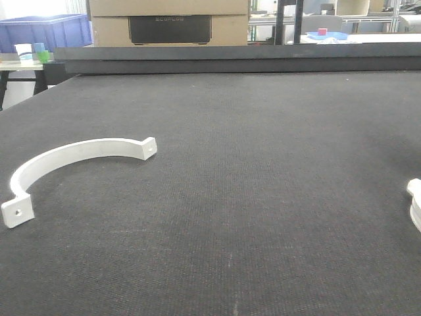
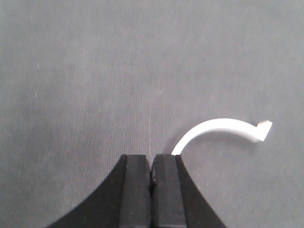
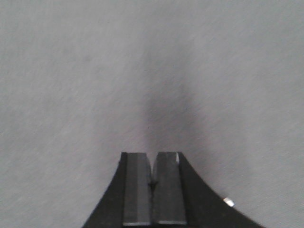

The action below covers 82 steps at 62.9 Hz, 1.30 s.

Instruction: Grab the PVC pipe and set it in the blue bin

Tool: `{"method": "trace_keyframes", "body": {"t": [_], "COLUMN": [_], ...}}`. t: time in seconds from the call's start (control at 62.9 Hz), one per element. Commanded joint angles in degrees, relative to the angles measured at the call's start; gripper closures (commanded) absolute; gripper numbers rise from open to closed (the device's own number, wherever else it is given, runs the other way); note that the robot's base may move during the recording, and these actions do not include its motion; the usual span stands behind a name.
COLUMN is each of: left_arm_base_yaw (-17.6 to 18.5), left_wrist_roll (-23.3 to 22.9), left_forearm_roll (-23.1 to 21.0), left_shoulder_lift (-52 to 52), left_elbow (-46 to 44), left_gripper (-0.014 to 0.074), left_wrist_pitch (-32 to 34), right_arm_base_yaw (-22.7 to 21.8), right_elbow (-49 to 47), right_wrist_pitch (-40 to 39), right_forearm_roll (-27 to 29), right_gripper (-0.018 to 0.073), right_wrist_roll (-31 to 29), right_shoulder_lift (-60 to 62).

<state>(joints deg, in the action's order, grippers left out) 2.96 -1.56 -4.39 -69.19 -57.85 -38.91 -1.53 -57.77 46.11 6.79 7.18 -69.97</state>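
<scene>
Two grippers sit nearest the wrist cameras, each pressed fully shut with its pads meeting and nothing between them. The left gripper (image 2: 152,161) hangs over the dark mat (image 1: 250,197) with the long white strap (image 2: 223,130) curving away just beside its tip. The right gripper (image 3: 153,161) has bare mat ahead of it, with a small white end showing just right of its fingers.

In the front view, the PVC pipe (image 1: 414,204) lies on the mat at the right edge, cut off by the frame. Only a curved white rim and a small lug show. It is well apart from the strap, which rests on the left side.

The pipe looks like hard moulded plastic, so it is probably light, stiff and smooth enough to slide on a loose pinch. It seems unlikely to crush. The rim wall looks like the best hold, with one pad inside and one outside, and the lug is best avoided. The right gripper is likely on the nearer side, and its jaws must open first.

Farthest back, past the table's rear edge, a blue bin (image 1: 46,31) stands at the left, next to a cardboard box (image 1: 168,23).
</scene>
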Motion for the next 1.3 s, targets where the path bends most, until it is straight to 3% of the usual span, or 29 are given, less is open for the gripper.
{"method": "trace_keyframes", "body": {"t": [0.0, 0.223, 0.398, 1.288], "left_arm_base_yaw": [0.14, 0.14, 0.14, 0.14], "left_wrist_roll": [0.05, 0.05, 0.05, 0.05], "left_forearm_roll": [-0.45, -1.37, -2.96, -2.97], "left_shoulder_lift": [0.1, 0.1, 0.1, 0.1], "left_elbow": [1.11, 2.4, 2.4, 2.4], "left_gripper": [0.0707, 0.0707, 0.0707, 0.0707], "left_wrist_pitch": [0.98, 0.63, 0.63, 0.53], "right_arm_base_yaw": [2.74, 10.98, 12.9, 13.05], "right_elbow": [-3.73, -9.18, -9.18, -9.18], "right_wrist_pitch": [5.39, 17.01, 17.75, 19.58], "right_forearm_roll": [-1.21, -12.24, -7.99, -6.79], "right_gripper": [0.0711, 0.0711, 0.0711, 0.0711], "right_wrist_roll": [3.26, 13.84, 14.23, 14.36], "right_shoulder_lift": [-4.04, -13.77, -16.97, -18.22]}}
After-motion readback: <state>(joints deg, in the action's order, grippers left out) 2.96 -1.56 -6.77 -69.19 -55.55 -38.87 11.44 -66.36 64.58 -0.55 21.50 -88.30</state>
